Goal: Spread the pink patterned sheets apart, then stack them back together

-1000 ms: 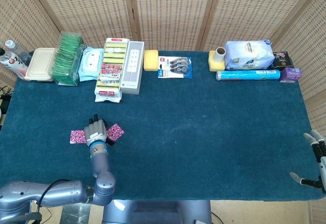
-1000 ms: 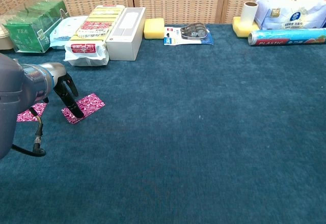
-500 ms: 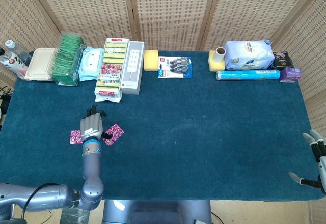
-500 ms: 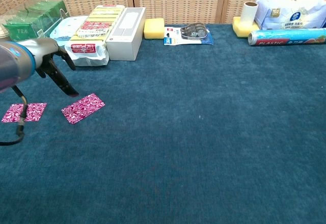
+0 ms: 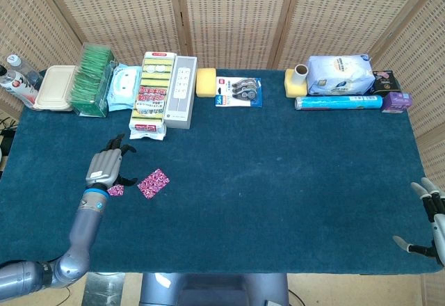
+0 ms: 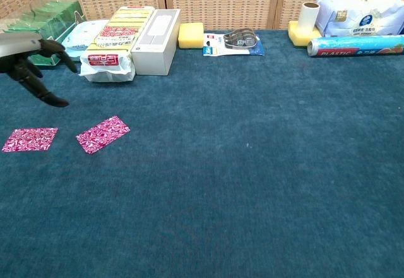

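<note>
Two sheets: both flat pink patterned paper rectangles lie on the dark teal felt table (image 6: 252,183), well apart from each other, neither overlapping.
Nearer-centre sheet: the pink patterned sheet on the right (image 6: 103,134) sits tilted, one corner pointing toward the back row of goods; in the head view it shows at (image 5: 154,183).
Outer sheet: the second pink patterned sheet (image 6: 29,139) lies to the left of the other one; in the head view only a small corner of it (image 5: 116,190) shows beside the wrist.
Left hand: the grey metal left hand (image 5: 106,166) is raised above the cloth with fingers (image 6: 50,98) spread and nothing in them; it touches neither sheet in the chest view.
Right hand: the right hand (image 5: 430,219) shows only at the far right table edge in the head view, fingers apart and holding nothing.
Back row, left: a green box of tea bags (image 5: 92,80), a pale blue wet-wipe pack (image 5: 124,87), a yellow-and-red sponge pack (image 5: 152,94) and a long white cardboard box (image 5: 180,91) stand side by side.
Back row, middle: a yellow sponge block (image 5: 206,82) sits just beside a blue blister card (image 5: 238,91).
Back row, right: a blue cling-film roll box (image 5: 338,102) lies in front of a white and blue soft pack (image 5: 338,74).
</note>
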You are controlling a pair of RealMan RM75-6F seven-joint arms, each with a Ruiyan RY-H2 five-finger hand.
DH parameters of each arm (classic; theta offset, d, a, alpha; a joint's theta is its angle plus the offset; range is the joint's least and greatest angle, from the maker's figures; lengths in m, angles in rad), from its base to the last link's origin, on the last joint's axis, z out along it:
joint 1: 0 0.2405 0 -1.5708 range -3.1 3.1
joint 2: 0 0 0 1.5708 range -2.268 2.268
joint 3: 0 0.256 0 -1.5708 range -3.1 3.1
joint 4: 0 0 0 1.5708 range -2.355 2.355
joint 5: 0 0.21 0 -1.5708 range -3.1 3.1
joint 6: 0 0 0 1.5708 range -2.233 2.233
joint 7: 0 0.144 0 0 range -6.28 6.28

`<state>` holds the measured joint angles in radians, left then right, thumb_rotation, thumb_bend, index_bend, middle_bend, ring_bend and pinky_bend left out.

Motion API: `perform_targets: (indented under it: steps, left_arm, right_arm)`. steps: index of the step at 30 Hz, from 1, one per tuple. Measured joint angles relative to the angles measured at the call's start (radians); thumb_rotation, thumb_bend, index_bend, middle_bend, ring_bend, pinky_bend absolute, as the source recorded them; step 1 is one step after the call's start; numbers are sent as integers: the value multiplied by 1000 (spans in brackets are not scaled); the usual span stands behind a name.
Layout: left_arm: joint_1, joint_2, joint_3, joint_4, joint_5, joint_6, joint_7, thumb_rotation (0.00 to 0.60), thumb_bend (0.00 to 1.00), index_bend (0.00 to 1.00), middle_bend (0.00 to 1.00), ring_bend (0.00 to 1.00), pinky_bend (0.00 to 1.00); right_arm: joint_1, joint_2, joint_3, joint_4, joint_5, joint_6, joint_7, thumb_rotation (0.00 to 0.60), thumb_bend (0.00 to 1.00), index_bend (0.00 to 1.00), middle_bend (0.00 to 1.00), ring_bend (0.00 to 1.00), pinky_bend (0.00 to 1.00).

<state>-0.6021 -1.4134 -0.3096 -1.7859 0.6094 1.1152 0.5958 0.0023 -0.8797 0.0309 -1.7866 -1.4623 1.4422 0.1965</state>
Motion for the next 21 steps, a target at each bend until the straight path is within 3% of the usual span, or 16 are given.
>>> perform_targets:
  steps: [6,9,21]
  left_arm:
    - [69,81,77,-3,105,-36,-113,600,175,267,0,0,183]
    - [87,96,102,11,149,-50,-157,600,175,267,0,0,136]
    - [134,117,185,176,354,-154,-372,600,164,266,0,0,112]
  right_arm:
    - [1,0,1,-1,3,-1,-2,600,0,72,0,0,0]
    - [0,1,0,-3,0,1,0,600,0,71,0,0,0]
    - [-2,4,-1,-4,-3,4,7,600,0,72,0,0,0]
